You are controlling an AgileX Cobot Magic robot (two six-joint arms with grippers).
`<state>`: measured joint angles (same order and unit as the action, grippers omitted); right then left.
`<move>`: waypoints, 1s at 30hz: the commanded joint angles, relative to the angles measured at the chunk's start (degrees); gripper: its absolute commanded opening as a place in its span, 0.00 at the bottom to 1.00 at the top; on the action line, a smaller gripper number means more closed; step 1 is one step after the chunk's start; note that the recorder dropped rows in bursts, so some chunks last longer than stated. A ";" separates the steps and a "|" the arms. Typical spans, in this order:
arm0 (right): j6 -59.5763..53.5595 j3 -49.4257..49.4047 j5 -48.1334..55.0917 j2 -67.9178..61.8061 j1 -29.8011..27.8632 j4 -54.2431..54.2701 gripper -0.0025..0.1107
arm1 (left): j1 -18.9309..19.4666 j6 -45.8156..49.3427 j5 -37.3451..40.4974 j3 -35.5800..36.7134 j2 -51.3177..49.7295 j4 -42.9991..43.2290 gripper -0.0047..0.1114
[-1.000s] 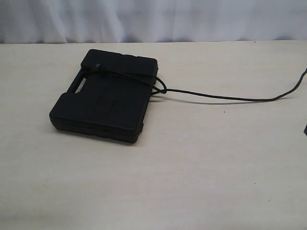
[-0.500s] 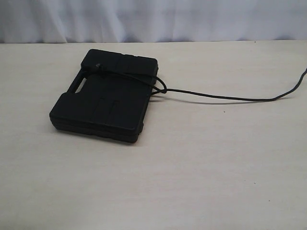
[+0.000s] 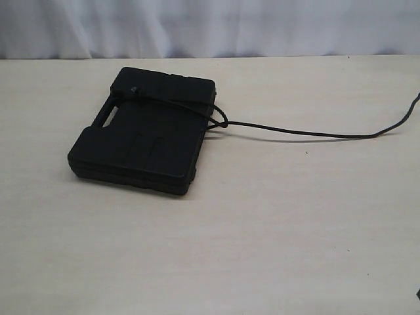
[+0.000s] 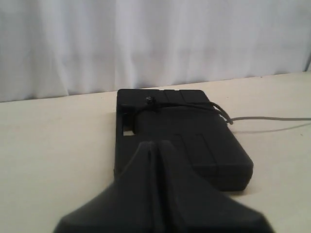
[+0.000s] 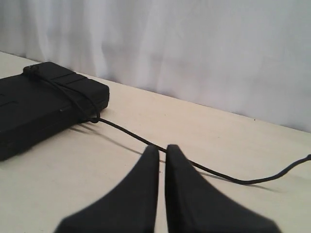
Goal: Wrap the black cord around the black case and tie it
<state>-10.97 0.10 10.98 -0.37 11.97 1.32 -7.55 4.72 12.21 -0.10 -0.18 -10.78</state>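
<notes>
**Case flat on desk, cord across its far end, both tools closed and empty**

Black case lies flat on the pale desk, left of centre in the exterior view. Its long axis runs from the far side toward the near side, skewed a little to the near-left. The oblong handle slot sits in the long edge that faces left. Moulded ribs show on the lid.

Black cord crosses the far end of the case, over its short width. It starts at a small knot on the lid near the slot and slants to the right-hand edge. There it forms a small loop hanging just off the case side. From the loop a single free run lies on the desk, heading right, well away from the case, and curves up at the frame's right edge. That end is out of sight.

Left tool: jaws pressed together, holding nothing, pointed along the case from its near end and held clear of it. The cord shows at the far end.

Right tool: jaws narrow, almost touching, nothing between them. The cord passes beyond and below its tips, not touching them. The case is off to one side, well apart.

White curtain hangs behind the desk. Nothing lies between either tool and the case.
</notes>
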 commanded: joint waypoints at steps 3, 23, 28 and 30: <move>0.28 -0.10 -0.50 0.37 -5.84 -0.53 0.06 | 3.83 -0.13 -0.13 0.10 0.18 0.68 0.04; 0.28 -0.10 -0.39 0.37 -5.85 -0.53 0.06 | 3.83 -0.13 -1.10 0.10 0.18 1.66 0.04; 0.28 -0.10 -0.39 0.37 -5.85 -0.53 0.06 | 3.83 -0.13 -1.22 0.10 0.18 1.66 0.04; 0.28 -0.10 -0.39 0.37 -5.85 -0.53 0.06 | 3.83 -0.13 -1.22 0.10 0.18 1.66 0.04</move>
<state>-10.97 0.10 10.98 -0.37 6.29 1.19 -3.92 4.72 12.05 -0.10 -0.18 -9.32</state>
